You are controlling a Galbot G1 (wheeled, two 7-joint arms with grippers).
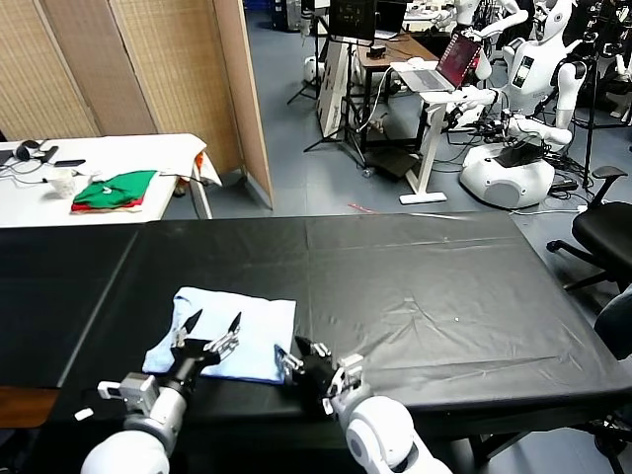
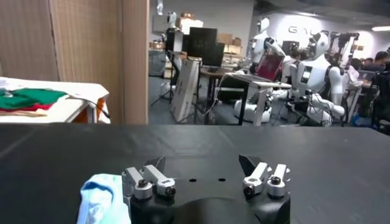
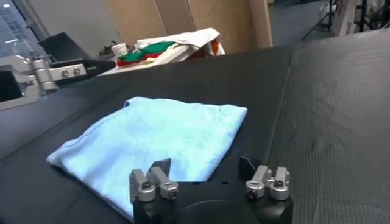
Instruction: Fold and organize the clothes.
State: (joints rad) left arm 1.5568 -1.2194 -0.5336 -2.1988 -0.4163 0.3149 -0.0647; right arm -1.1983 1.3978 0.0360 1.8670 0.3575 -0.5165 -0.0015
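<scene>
My fingers [image 1: 233,329] stand apart, empty, over the shirt [image 1: 237,331]: soft, limp, light; I'd pinch a corner.

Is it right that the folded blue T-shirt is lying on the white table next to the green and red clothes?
Not quite. The folded blue T-shirt lies on the black table, close to the robot, with the left gripper above it. The green and red clothes sit apart on the white table farther back. The head view shows this.

Left gripper [image 1: 210,329] raised at near-left, fingers spread wide and empty, right gripper [image 1: 306,355] low alongside it at near-centre, jaws parted and empty, both arms reaching forward
</scene>
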